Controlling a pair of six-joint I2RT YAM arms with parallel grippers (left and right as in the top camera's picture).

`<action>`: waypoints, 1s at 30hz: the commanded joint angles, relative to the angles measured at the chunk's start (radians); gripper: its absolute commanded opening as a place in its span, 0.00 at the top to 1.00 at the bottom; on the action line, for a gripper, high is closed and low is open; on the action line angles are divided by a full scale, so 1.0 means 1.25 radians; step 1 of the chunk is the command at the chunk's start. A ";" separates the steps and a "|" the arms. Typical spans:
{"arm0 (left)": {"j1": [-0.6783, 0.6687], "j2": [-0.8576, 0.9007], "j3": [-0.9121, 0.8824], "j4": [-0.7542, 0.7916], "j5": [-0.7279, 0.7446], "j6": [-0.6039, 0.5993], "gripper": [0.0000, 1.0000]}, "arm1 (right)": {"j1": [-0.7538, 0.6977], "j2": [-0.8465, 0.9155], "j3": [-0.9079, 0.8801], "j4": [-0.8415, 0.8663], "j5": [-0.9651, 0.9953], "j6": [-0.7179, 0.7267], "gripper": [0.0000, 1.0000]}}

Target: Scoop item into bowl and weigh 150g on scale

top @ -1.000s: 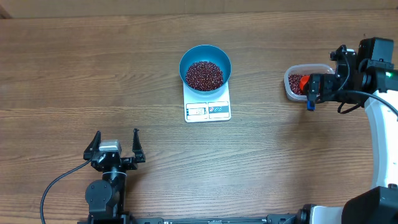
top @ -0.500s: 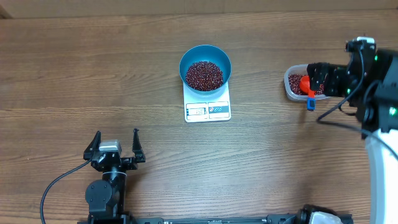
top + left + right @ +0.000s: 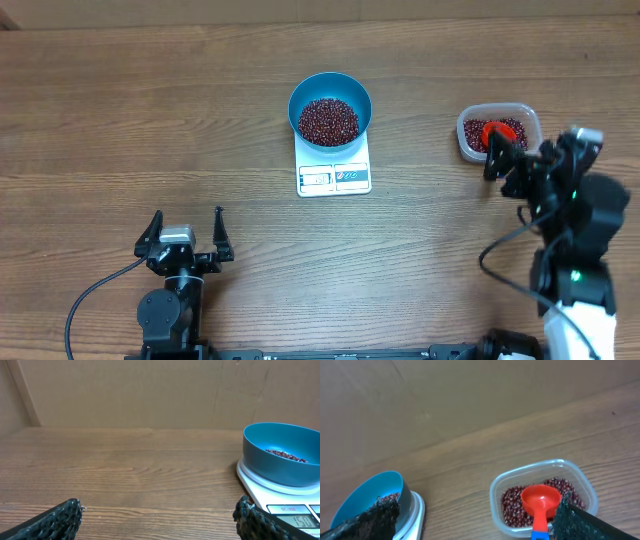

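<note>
The blue bowl (image 3: pixel 330 92) stands on the white scale (image 3: pixel 334 176) and holds a heap of dark red beans (image 3: pixel 328 120). In the left wrist view the bowl (image 3: pixel 282 460) sits on the scale (image 3: pixel 260 487) at the right. More beans (image 3: pixel 512 505) fill a clear tub (image 3: pixel 497 485), and a red scoop (image 3: pixel 540 499) lies on them. My right gripper (image 3: pixel 512 166) is open just in front of the tub (image 3: pixel 465 140), apart from the scoop (image 3: pixel 493 132). The left gripper (image 3: pixel 186 226) rests open and empty near the front edge.
A cardboard wall (image 3: pixel 150 390) closes off the back of the wooden table (image 3: pixel 150 110). The right arm's body (image 3: pixel 580 215) hangs over the table's right front. A black cable (image 3: pixel 85 300) trails from the left gripper.
The right arm has drawn back from over the tub toward the table's front, uncovering the tub and the red scoop lying in it. The left arm has not moved.
</note>
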 commanded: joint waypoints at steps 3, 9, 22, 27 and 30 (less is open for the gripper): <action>0.005 -0.008 -0.003 0.000 0.012 0.018 0.00 | 0.004 -0.132 -0.157 0.121 0.000 0.033 0.00; 0.005 -0.008 -0.003 0.000 0.012 0.018 0.00 | 0.004 -0.218 -0.280 0.223 0.009 0.081 0.00; 0.005 -0.008 -0.003 0.000 0.012 0.018 0.00 | 0.071 -0.425 -0.426 0.213 0.099 0.138 0.00; 0.005 -0.008 -0.003 0.000 0.012 0.018 0.00 | 0.106 -0.468 -0.424 0.142 0.149 0.138 0.00; 0.005 -0.008 -0.003 0.000 0.012 0.018 0.00 | 0.116 -0.482 -0.424 0.116 0.165 0.137 0.00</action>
